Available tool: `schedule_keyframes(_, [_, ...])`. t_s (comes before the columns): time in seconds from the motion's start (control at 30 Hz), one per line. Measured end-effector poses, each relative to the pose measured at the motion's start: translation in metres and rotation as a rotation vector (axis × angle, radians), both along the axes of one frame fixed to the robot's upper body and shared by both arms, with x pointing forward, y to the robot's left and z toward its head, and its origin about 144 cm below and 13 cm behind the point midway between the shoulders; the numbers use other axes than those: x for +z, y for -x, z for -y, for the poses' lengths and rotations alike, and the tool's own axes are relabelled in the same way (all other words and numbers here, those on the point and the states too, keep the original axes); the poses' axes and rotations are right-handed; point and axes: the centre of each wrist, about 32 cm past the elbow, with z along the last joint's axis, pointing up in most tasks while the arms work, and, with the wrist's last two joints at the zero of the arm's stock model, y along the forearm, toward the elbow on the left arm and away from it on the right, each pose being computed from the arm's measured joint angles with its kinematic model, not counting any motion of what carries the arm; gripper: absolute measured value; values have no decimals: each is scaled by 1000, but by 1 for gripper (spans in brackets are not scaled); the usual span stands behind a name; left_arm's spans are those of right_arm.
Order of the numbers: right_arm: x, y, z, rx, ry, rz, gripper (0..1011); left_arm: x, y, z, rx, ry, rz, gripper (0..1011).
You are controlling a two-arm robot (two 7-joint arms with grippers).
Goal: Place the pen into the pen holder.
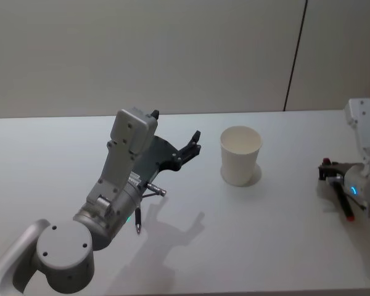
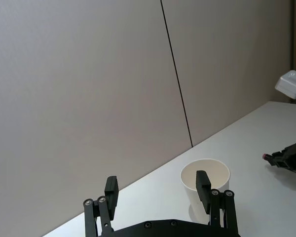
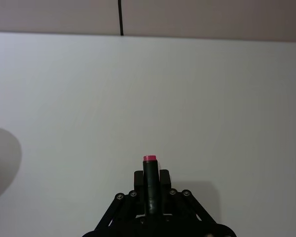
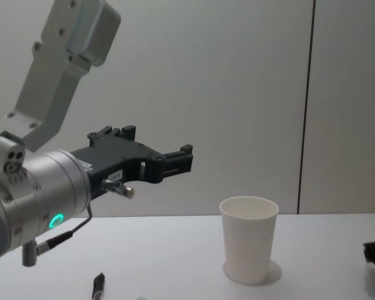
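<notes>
The white counter (image 1: 283,246) carries little. My left gripper (image 2: 157,182) hangs spread and empty above it, pointed at the pen holder (image 1: 240,155) from its left. The holder is a light paper cup, and I'd expect it to tip at a nudge. My right gripper (image 3: 150,177), well off to the cup's right, pinches the pen (image 3: 149,165) — stiff, slim, likely slippery — with its pink end poking forward. Bare counter lies between the pen and the cup.
</notes>
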Motion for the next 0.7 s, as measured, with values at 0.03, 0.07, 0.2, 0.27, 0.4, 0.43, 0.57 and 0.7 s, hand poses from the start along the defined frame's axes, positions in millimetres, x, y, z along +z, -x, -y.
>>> schedule_keyframes(0.03, [1,1,0,2,-2,12,175,0,0,0,0,0,0,1000])
schedule_keyframes(0.07, [2,2,0,5,-6,32,175,0,0,0,0,0,0,1000])
schedule_keyframes(0.2, [6,5,-1,15,-14,84,175,0,0,0,0,0,0,1000])
schedule_keyframes(0.27, [7,7,-1,19,-16,105,175,0,0,0,0,0,0,1000])
schedule_keyframes(0.4, [11,11,-3,34,-24,172,175,0,0,0,0,0,0,1000])
schedule_keyframes(0.43, [12,12,-3,36,-26,183,175,0,0,0,0,0,0,1000])
schedule_keyframes(0.57, [15,16,-5,50,-34,245,175,0,0,0,0,0,0,1000])
schedule_keyframes(0.7, [19,20,-9,68,-46,314,175,0,0,0,0,0,0,1000])
